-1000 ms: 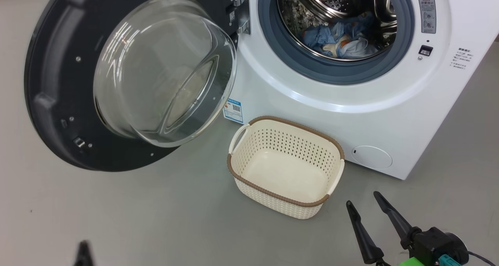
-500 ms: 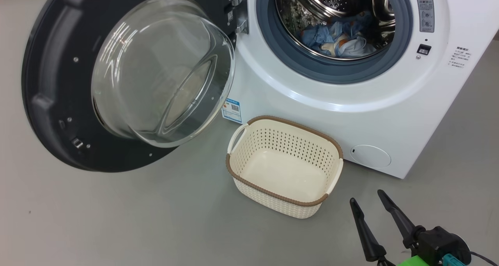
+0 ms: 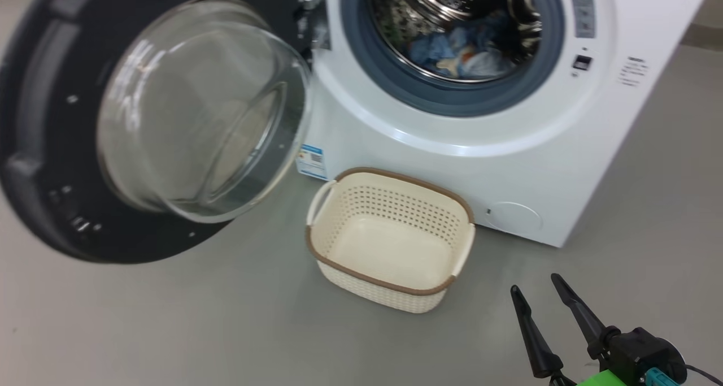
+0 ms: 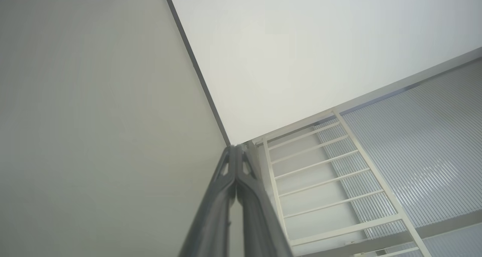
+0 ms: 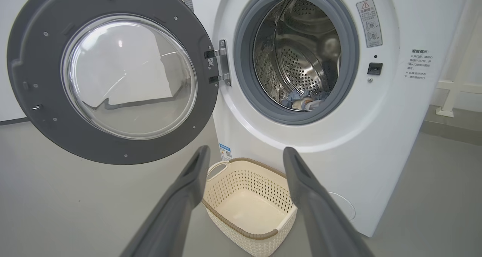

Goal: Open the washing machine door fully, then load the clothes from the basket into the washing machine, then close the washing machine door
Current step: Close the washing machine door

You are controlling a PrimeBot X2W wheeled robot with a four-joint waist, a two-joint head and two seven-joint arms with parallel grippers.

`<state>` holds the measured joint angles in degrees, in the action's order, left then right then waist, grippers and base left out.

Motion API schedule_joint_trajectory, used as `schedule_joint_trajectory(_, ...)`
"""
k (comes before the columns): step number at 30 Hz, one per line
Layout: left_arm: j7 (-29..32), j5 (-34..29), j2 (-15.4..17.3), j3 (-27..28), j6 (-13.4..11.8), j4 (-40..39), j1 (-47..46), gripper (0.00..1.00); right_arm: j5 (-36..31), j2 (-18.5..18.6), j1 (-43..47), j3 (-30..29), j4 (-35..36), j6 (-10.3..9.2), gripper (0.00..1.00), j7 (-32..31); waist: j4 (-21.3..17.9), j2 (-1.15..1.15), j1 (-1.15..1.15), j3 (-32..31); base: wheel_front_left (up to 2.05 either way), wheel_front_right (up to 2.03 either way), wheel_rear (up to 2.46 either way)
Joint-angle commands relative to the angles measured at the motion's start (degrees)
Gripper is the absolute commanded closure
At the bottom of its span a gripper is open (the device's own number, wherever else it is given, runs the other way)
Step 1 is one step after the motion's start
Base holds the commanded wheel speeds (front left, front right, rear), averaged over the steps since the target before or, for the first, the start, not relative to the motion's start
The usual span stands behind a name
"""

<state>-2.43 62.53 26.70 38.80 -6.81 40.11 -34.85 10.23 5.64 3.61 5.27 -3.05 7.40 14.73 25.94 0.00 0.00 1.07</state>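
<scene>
The clothes (image 3: 457,55) are seen in the washing machine (image 3: 536,165), door (image 3: 34,120) swung wide; right gripper (image 3: 534,283) is spread, left gripper (image 4: 236,148) pinched together, both empty.

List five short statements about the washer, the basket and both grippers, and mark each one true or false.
1. The basket is empty. True.
2. The washing machine door is shut. False: it stands swung wide open on its hinge.
3. The clothes lie inside the washing machine. True.
4. The right gripper holds a garment. False: its fingers are spread apart and hold nothing.
5. The left gripper is open. False: its fingers are pressed together.
</scene>
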Motion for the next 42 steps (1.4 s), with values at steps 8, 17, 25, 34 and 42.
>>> schedule_joint_trajectory(8, 1.71, 3.47, 6.81, 3.24, 1.08, 5.0, -6.86, 1.0, 0.07, 2.12, -0.67, 1.57, 1.3, 0.09, 0.0, 0.27, -8.96, 0.0, 0.0, 3.3, 0.0, 0.0, 0.0)
schedule_joint_trajectory(17, 5.53, 7.9, 8.44, 5.98, 1.36, 8.15, -10.33, 1.0, 1.56, 3.72, -0.87, 1.36, 0.75, 0.09, 0.0, 0.27, -13.54, 0.0, 0.0, 5.02, 0.0, 0.0, 0.0)
schedule_joint_trajectory(25, 11.52, 10.45, 7.29, 5.68, 0.9, 9.11, -11.61, 1.0, 2.45, 4.76, -1.41, 0.28, 0.97, 0.09, 0.0, 0.27, -14.96, 0.0, 0.0, 7.2, 0.0, 0.0, 0.0)
schedule_joint_trajectory(34, 18.57, 12.31, 5.69, 4.97, 0.2, 9.06, -10.08, 1.0, 2.71, 5.02, -1.39, -0.13, 0.8, 0.09, 0.0, 0.27, -15.07, 0.0, 0.0, 7.59, 0.0, 0.0, 0.0)
schedule_joint_trajectory(42, 29.56, 13.11, 4.61, 1.63, -0.57, 6.39, -7.62, 1.0, 2.65, 5.35, -0.97, -0.41, 0.7, 0.09, 0.0, 0.27, -14.28, 0.0, 0.0, 7.03, 0.0, 0.0, 0.0)
